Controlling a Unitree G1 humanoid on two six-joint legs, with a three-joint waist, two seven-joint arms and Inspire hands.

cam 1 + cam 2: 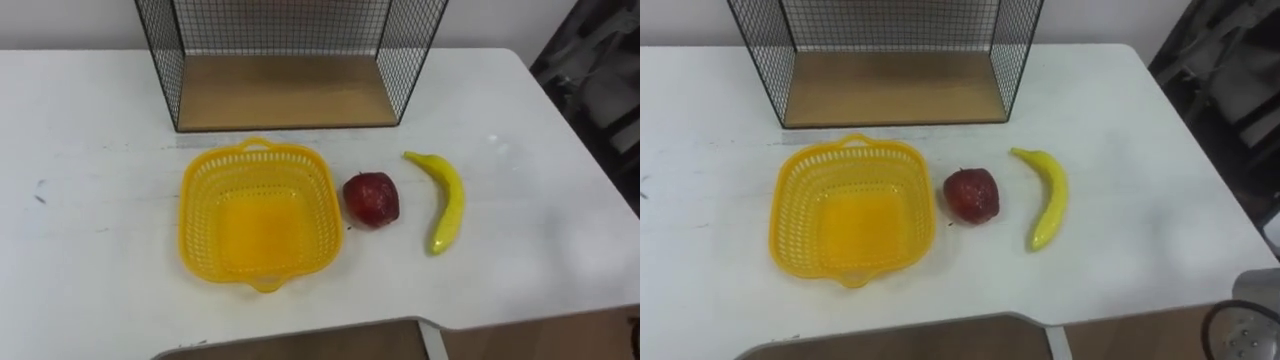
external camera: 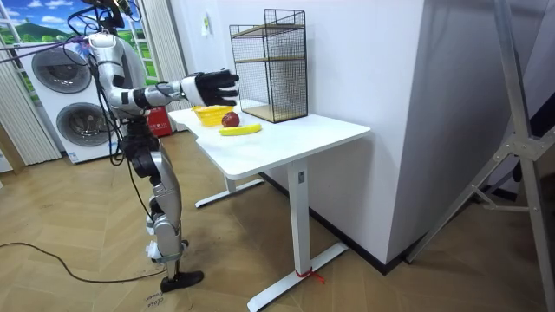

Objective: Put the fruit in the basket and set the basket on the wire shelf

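A yellow plastic basket (image 1: 258,215) stands empty on the white table (image 1: 90,150), left of centre. Just right of it lies a red apple (image 1: 372,198), close to the basket's rim but apart from it. Further right, a yellow banana (image 1: 444,200) lies lengthwise. Behind the basket stands the black wire shelf (image 1: 288,90) with a wooden floor, its open side towards me. In the room view I stand at the table's front side with my right arm held out at chest height. My right hand (image 2: 213,85) hovers above the table's near side with straight, spread fingers, holding nothing.
The table's front edge (image 1: 300,335) runs close below the basket. Its right edge lies beyond the banana, with dark equipment (image 1: 600,70) past it. In the room view, washing machines (image 2: 61,95) stand behind me and a white wall backs the shelf.
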